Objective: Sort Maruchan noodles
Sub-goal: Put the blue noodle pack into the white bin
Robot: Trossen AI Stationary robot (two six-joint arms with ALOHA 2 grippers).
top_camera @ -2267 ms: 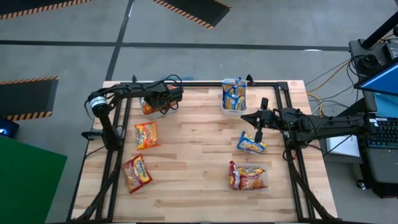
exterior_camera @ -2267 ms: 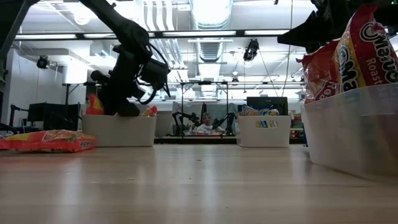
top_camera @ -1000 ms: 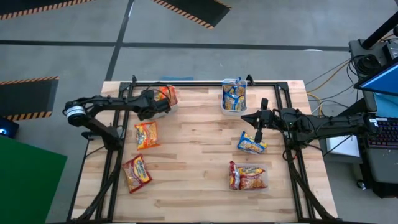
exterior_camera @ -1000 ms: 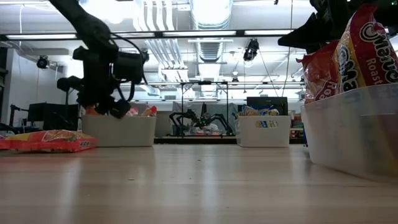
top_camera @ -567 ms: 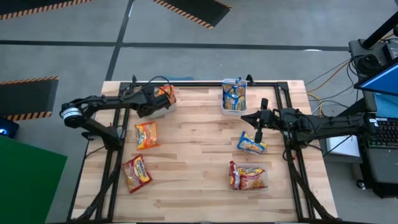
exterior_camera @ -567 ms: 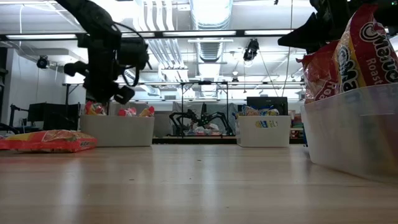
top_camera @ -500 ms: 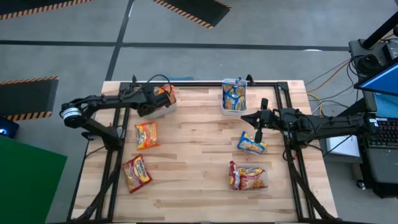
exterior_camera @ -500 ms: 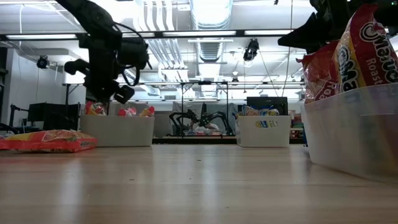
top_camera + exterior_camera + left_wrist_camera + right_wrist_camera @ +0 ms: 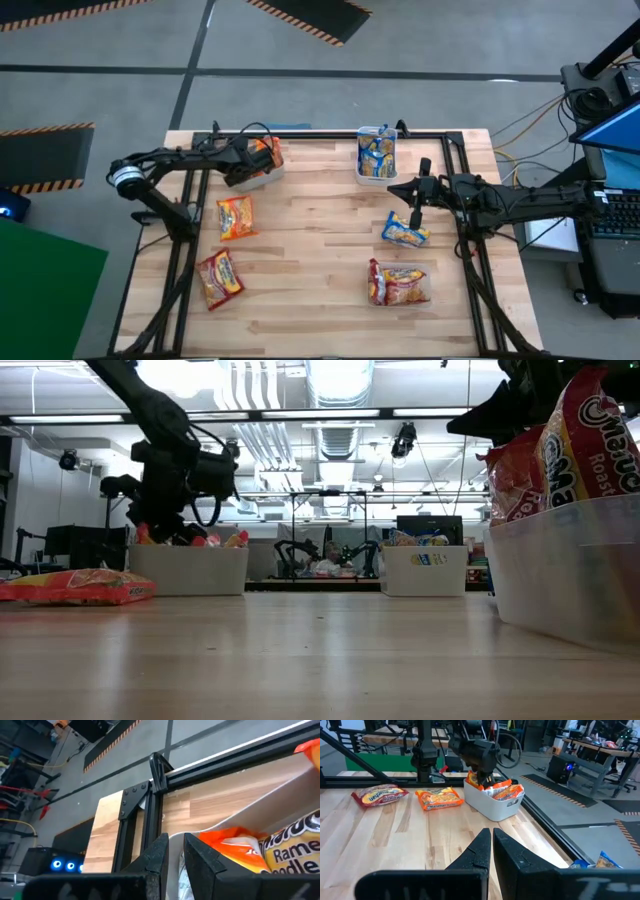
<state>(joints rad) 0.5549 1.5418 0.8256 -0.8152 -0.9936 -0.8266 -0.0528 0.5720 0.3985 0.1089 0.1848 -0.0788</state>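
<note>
- Three loose packets lie flat on the pale wooden plank table (image 9: 320,250); nearest the front edge are the red crinkly plastic noodle packet (image 9: 219,278) on the left side and the clear rectangular plastic bin (image 9: 398,284) with red packets on the right.
- Mid-table: orange crinkly plastic noodle packet (image 9: 235,216) on the left, blue-and-yellow crinkly plastic noodle packet (image 9: 404,233) on the right, both lying flat and well apart.
- Right gripper (image 9: 417,215) hovers well above the blue-and-yellow packet's far end; fingers fully closed, nothing held.
- Far left: white rectangular plastic bin (image 9: 255,172) holding orange packets; left gripper (image 9: 238,170) is over its far-left rim, fingers nearly closed with a thin gap, empty as far as the wrist view shows.
- Far centre: second white plastic bin (image 9: 376,155), blue-and-yellow packets standing in it.
- Handling, as a judgement: packets look light, film slippery and crinkly, noodle block inside stiff but brittle, so hard squeezing risks cracking it.
- Best hold is probably across the short width near mid-body, or at a raised edge seam; the flat lie means the fingers must open wide and come down straddling the packet.
- Orange packet is likely next for the left arm, into the bin just beyond it.
</note>
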